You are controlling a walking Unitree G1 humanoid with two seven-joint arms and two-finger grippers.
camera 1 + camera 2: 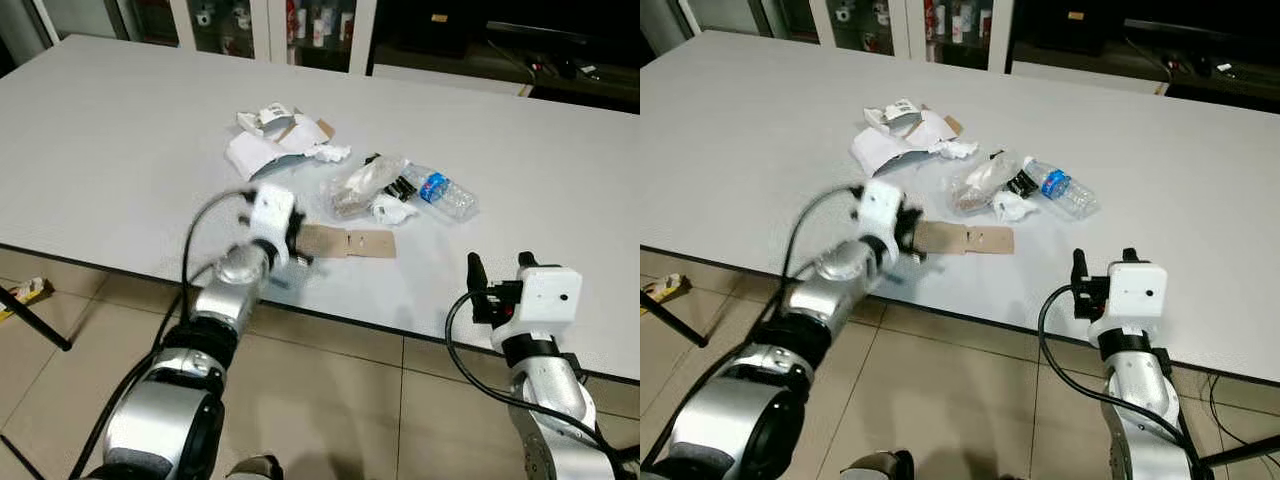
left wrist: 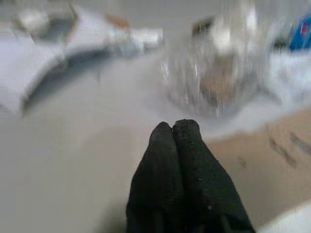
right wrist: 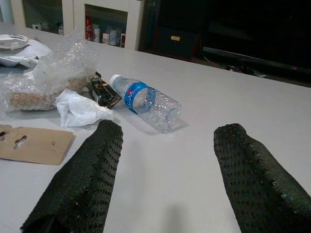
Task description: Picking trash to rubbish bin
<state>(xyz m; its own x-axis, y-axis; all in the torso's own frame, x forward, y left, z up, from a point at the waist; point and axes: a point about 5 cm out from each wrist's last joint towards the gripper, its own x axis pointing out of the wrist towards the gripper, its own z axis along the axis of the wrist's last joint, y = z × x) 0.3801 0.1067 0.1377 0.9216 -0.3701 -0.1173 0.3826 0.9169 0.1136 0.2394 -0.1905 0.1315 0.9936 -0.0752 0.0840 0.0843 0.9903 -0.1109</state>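
Trash lies in a cluster on the white table (image 1: 120, 150): a flat brown cardboard piece (image 1: 352, 242), a crumpled clear plastic bag (image 1: 360, 185), a clear bottle with a blue label (image 1: 440, 190), a dark wrapper (image 3: 103, 91), a white paper wad (image 1: 392, 210) and torn white packaging (image 1: 268, 140). My left gripper (image 1: 297, 248), blurred, hovers at the cardboard's left end. In the left wrist view its fingers (image 2: 187, 145) are shut together with nothing between them. My right gripper (image 3: 167, 131) stands open near the table's front edge, to the right of the trash and short of the bottle (image 3: 146, 101).
The table's front edge (image 1: 400, 325) runs just behind both wrists, with tiled floor (image 1: 330, 400) below. Glass-door cabinets (image 1: 300, 20) stand beyond the far side. A dark stand leg (image 1: 35, 325) and a small scrap (image 1: 25, 292) are on the floor at left.
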